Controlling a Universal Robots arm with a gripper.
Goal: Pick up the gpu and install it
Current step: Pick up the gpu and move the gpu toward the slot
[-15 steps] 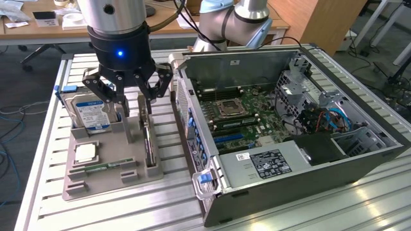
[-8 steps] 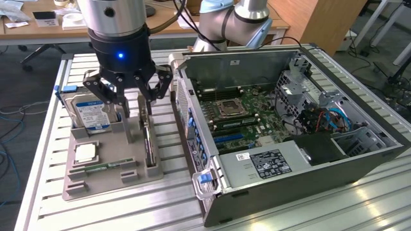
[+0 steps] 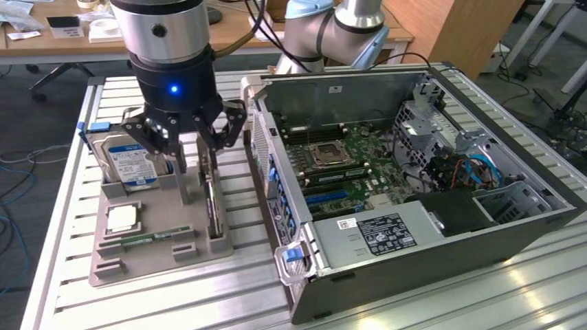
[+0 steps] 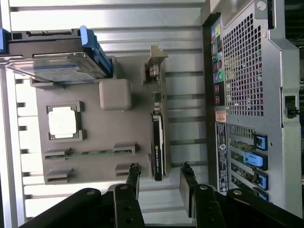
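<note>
The gpu [image 4: 158, 142] stands on its long edge in a slot at the edge of a grey parts tray [image 4: 95, 135], on the side nearest the computer case [image 3: 440, 234]. Its black face is turned edge-on to the wrist view, and its silver end bracket [image 4: 154, 64] sits at the end nearer the hard drive [image 4: 57, 66].

The gripper [image 4: 160, 175] hangs over the tray with its two black fingers [image 4: 133, 176] spread wide apart and nothing between them. In the wrist view the card's line runs up the middle of the gap, with one finger to each side of its bracketless end. Neither finger touches the card, and in the exterior view the fingertips sit above it.

Beside the card, a raised grey block [image 4: 115, 94] stands on the tray. Farther across lie a processor chip [image 4: 62, 122] in its square recess and a narrow green memory stick [image 4: 90, 153] in its own slot. The blue-labelled hard drive leans upright at the far end of the tray.

The case lies open on its side to the exterior view's right of the tray, with its motherboard [image 3: 348, 165] exposed. Tray and case both rest on a slatted aluminium table [image 3: 183, 299].
</note>
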